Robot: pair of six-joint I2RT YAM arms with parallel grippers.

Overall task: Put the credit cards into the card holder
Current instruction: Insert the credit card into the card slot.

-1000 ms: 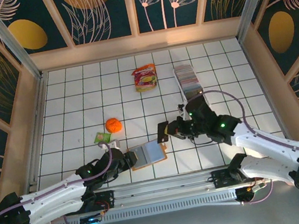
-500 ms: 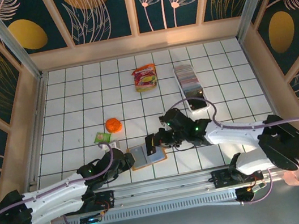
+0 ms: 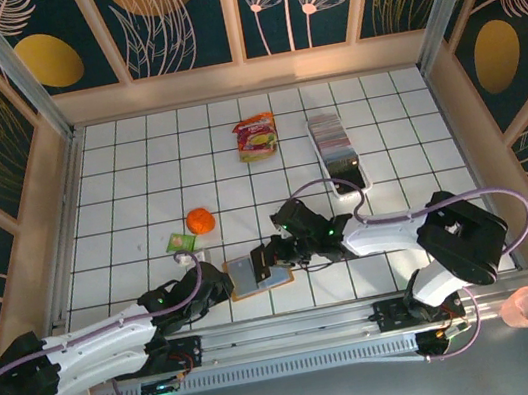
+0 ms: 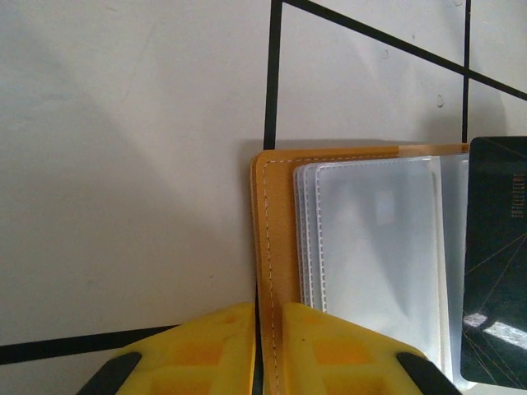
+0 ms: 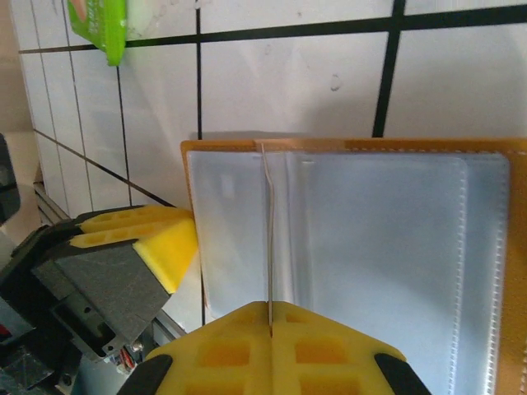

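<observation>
The orange-brown card holder (image 3: 257,276) lies open on the tiles, its clear sleeves (image 4: 379,247) facing up. My left gripper (image 3: 229,280) is closing on its stitched left edge (image 4: 268,247), one yellow finger on each side. My right gripper (image 3: 274,255) is shut on a dark credit card (image 4: 494,263), held over the open holder. In the right wrist view that card (image 5: 269,239) shows edge-on as a thin line above the sleeves (image 5: 370,247). More credit cards (image 3: 333,145) stand stacked in the long clear tray at the back right.
A red-and-yellow snack packet (image 3: 256,138) lies at the back. An orange ball (image 3: 200,221) and a small green packet (image 3: 181,242) sit just left of the holder. A pink cup (image 3: 526,308) stands off the table at the front right.
My right gripper has carried the dark card leftward from just off the holder's back right corner to over the open holder. The left gripper is now closing on the holder's edge.
</observation>
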